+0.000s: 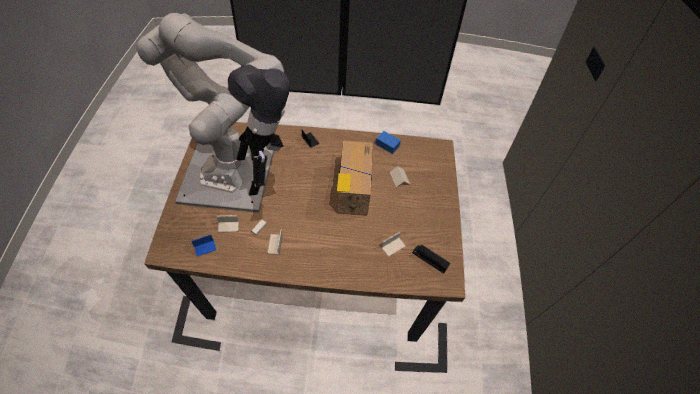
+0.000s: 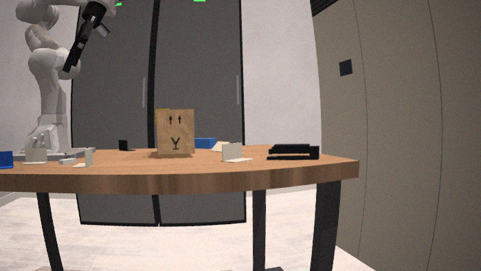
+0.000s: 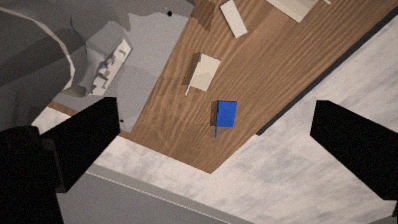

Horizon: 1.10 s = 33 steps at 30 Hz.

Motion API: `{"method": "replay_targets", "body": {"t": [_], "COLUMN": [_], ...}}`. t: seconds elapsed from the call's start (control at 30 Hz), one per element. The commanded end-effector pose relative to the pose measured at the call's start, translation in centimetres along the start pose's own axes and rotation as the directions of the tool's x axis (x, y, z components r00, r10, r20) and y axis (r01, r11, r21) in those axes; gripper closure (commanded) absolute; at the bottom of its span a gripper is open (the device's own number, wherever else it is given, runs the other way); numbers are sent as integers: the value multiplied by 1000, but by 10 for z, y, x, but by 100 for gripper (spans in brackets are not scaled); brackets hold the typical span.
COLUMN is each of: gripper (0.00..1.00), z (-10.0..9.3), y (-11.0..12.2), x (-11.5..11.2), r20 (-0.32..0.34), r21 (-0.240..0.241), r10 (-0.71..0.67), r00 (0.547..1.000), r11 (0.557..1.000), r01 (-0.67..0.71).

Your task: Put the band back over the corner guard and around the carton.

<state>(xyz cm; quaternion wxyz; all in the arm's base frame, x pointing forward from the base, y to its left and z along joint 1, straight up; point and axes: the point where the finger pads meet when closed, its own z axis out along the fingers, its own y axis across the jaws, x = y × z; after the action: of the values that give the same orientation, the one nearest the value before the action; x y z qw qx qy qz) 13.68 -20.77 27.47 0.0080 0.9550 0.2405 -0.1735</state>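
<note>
Plainly nothing has been started on the carton (image 1: 356, 175) itself: it stands upright near the middle of the counter (image 1: 320, 260), arrows on its face pointing up, and looks level from the side. A yellow corner guard (image 1: 343, 182) sits on the top edge nearest the robot's base, and a thin blue band (image 1: 356, 170) runs slantwise across the lid just behind it, beside the guard rather than over it. The hand (image 1: 258, 167) hangs high above the grey base plate (image 1: 200, 197), well apart from the carton, its two dark fingers spread as wide as they go with nothing between them; the wrist view looks down past them at a blue angle piece (image 3: 226, 113) and a pale one (image 3: 205, 72) near the counter's edge. I would judge this the approach step, only just under way. The next move calls for carrying the hand across to the carton's top, coming down on the band without knocking the guard, then drawing it toward the guard until it lies square. Loose guards and a black bar (image 1: 430, 258) lie scattered about, clear of that path.
</note>
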Motion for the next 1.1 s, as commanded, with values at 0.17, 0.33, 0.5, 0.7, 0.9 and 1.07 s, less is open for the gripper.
{"method": "replay_targets", "body": {"t": [0.17,0.33,0.5,0.7,0.9,1.07], "gripper": [0,0,0,0,0,0], "z": [-9,-15,-20,-30,-39,-43], "y": [10,16,20,27,29,29], "x": [27,51,69,110,156,181], "r20": [-25,-47,-64,-106,-155,-180], "r21": [-23,-38,-45,-55,-53,-46], "r10": [57,95,121,177,236,266], "r00": [998,994,991,978,959,947], "r11": [998,995,991,981,968,959], "r01": [-58,-97,-124,-184,-247,-278]}}
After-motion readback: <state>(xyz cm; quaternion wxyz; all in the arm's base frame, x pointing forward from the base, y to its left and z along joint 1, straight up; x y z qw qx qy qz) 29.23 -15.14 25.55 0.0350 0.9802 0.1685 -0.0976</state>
